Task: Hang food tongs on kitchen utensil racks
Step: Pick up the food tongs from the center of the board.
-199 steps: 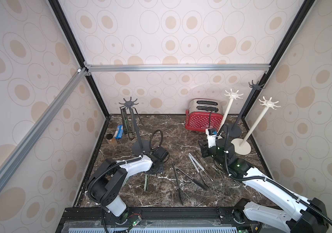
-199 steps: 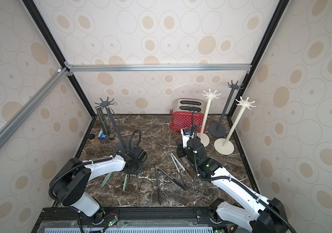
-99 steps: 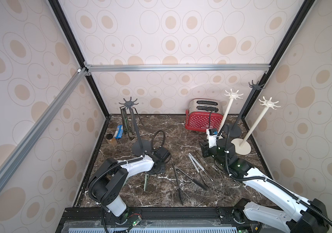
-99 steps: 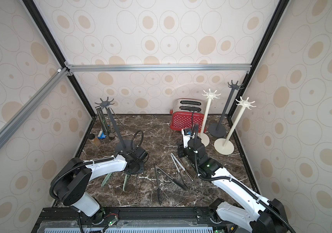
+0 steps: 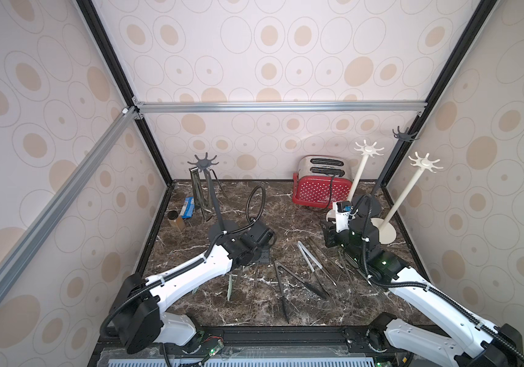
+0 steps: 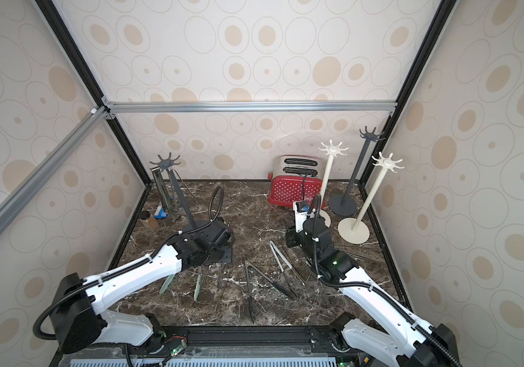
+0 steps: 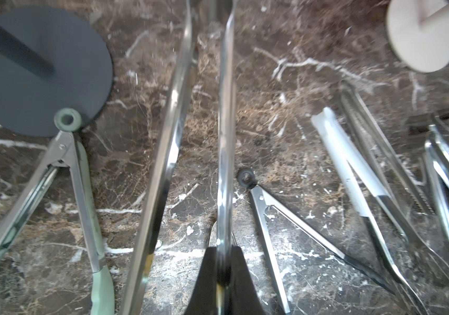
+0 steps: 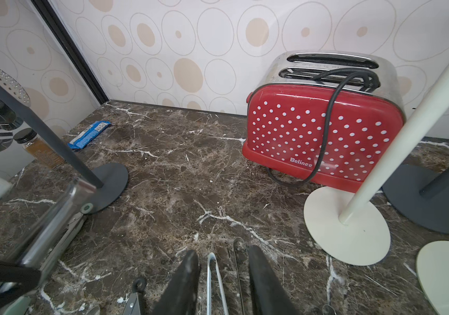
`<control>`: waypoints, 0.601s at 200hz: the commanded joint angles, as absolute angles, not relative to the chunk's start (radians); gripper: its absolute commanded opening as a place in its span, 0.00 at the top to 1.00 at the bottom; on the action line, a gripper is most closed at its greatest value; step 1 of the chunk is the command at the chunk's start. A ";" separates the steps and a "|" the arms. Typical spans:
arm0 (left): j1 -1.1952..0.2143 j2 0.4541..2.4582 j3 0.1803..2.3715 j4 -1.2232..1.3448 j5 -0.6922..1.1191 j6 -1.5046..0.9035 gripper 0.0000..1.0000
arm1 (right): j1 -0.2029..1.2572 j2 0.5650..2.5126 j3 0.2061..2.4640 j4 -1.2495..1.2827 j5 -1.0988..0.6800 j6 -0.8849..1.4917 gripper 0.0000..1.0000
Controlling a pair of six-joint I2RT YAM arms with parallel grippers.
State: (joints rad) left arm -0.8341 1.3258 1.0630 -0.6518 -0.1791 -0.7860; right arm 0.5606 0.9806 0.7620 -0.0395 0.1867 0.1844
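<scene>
Left gripper point(image 7: 224, 253) low, clamped on steel tongs point(image 7: 225, 109); right gripper point(image 8: 223, 252) (fingers parted) hovers

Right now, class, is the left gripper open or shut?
Shut. In the left wrist view, the left gripper clamps one arm of the steel tongs, and no gap shows between its jaws.

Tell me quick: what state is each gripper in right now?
Left gripper: shut on one arm of the steel tongs.
Right gripper: open, holding nothing.
</scene>
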 commanded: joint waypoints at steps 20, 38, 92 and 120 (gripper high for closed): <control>-0.868 1.157 1.122 -0.726 -0.382 -0.697 1.00 | 0.546 0.963 0.786 -0.045 0.173 0.174 0.67; -0.870 1.097 1.137 -0.742 -0.460 -0.665 1.00 | 0.544 0.965 0.784 -0.043 0.173 0.170 0.67; -0.869 0.993 1.269 -0.844 -0.646 -0.536 1.00 | 0.536 0.975 0.776 -0.038 0.160 0.164 0.68; -0.869 0.949 1.333 -0.892 -0.717 -0.505 1.00 | 0.530 0.985 0.774 -0.037 0.145 0.161 0.68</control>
State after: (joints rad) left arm -0.8604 0.9962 1.2621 -0.8116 -0.5907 -0.5667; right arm 0.5415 0.9810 0.7628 -0.0395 0.1646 0.1703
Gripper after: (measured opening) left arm 0.083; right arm 0.321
